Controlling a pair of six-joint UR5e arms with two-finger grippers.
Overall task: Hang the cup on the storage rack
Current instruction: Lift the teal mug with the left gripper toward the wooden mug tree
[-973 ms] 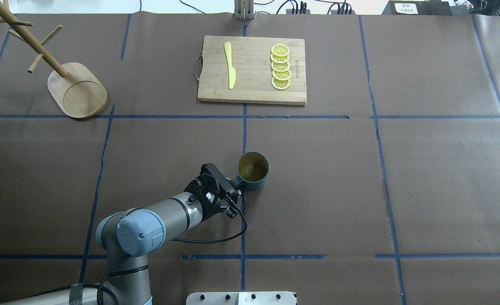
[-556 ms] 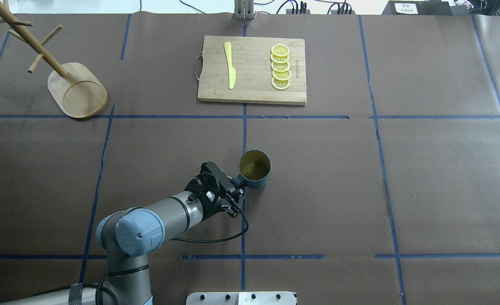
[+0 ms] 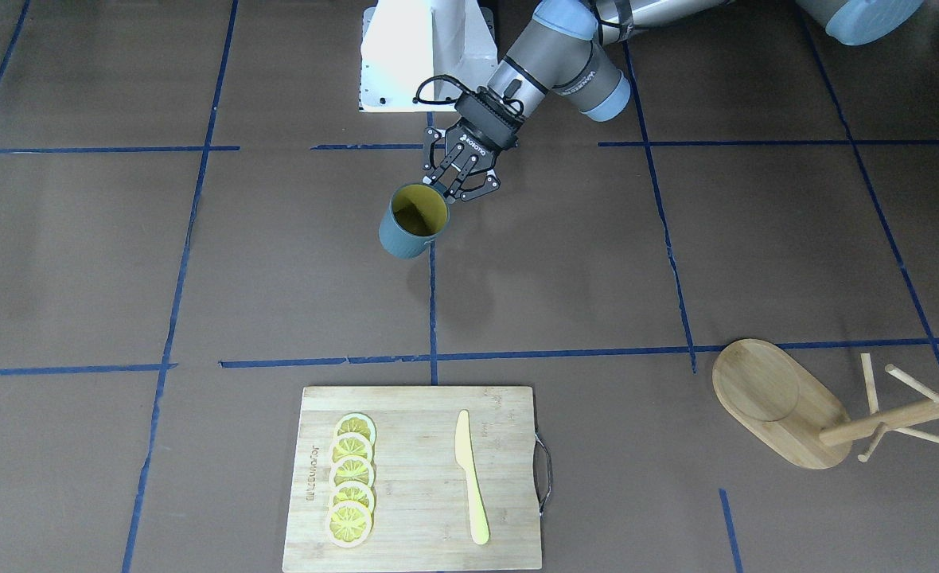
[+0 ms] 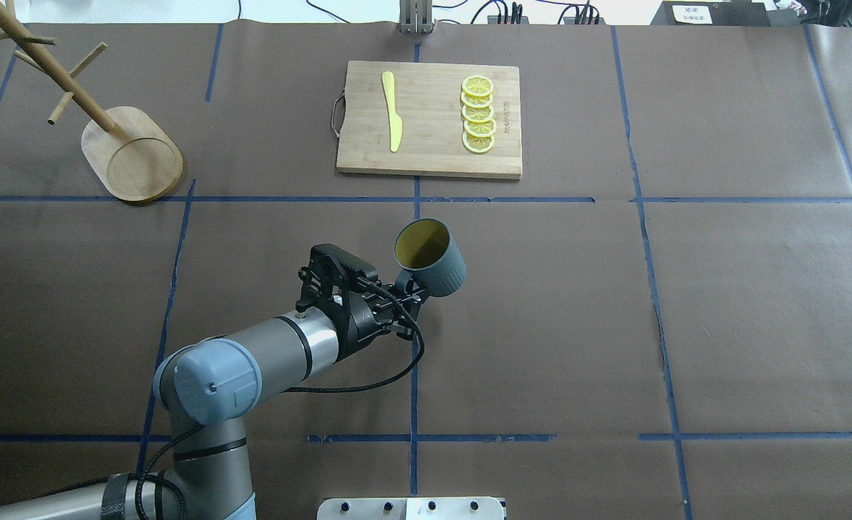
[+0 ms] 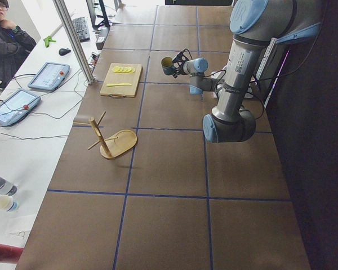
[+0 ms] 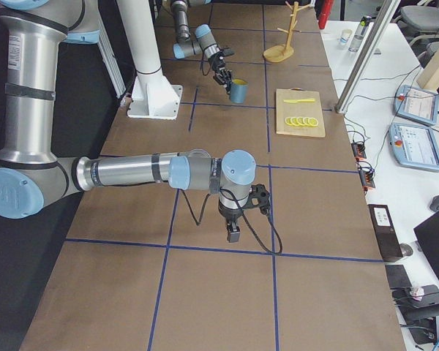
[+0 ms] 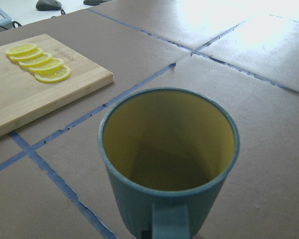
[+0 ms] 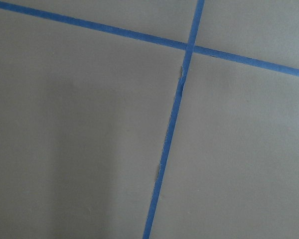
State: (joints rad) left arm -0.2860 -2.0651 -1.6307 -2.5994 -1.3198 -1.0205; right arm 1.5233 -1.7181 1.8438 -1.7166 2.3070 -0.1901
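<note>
- The left gripper (image 4: 402, 283) is found closed on the loop handle of the cup (image 4: 437, 267); the fingers are seen pinched narrowly around the handle in the overhead and front-facing views.
- The cup is held tilted, its yellow inside turned up and towards the robot's left. It appears raised off the table (image 4: 614, 303), with a shadow cast on the brown paper beneath it in the front-facing view.
- The cup is located near the middle of the table, beside a crossing of blue tape lines and on the robot's side of the cutting board (image 4: 433, 155).
- In the left wrist view, the open mouth of the cup is in the middle of the frame and the handle is seen at the lower edge.
- The storage rack (image 4: 137, 159) is set at the far corner on the robot's left, well apart from the cup. It stands on its oval base, its post and pegs rising above it.
- A yellow knife (image 4: 392, 112) and a row of lemon slices (image 4: 478, 114) are laid on the cutting board.
- The right gripper (image 6: 234, 232) is shown only in the exterior right view, pointed down near the table; whether it is open or closed cannot be told.
- Only brown paper and blue tape (image 8: 174, 129) are recorded in the right wrist view.
</note>
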